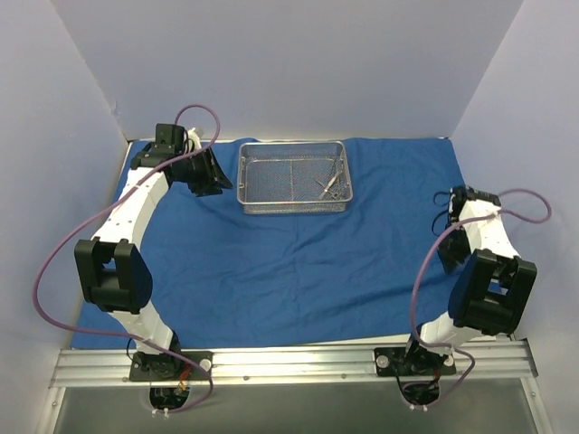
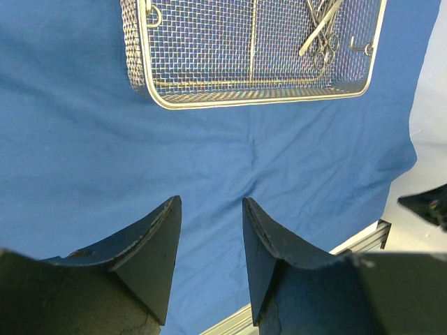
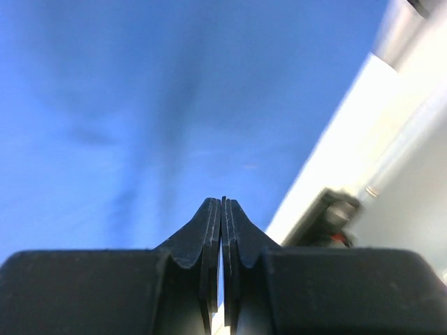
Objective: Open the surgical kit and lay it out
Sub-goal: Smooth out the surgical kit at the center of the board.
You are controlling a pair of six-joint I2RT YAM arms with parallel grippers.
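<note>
The blue cloth wrap lies spread flat over the table. The silver wire-mesh tray stands on it at the back centre. The thin metal instruments lie bunched in the tray's right end; they also show in the left wrist view. My left gripper hovers just left of the tray, open and empty, its fingers apart above bare cloth. My right gripper is at the right side of the cloth, shut and empty, with its fingertips pressed together over blue cloth.
White enclosure walls stand at the back and both sides. An aluminium rail holding the arm bases runs along the near edge. The cloth's right edge and the table rim lie near my right gripper. The tray rim is ahead of my left gripper.
</note>
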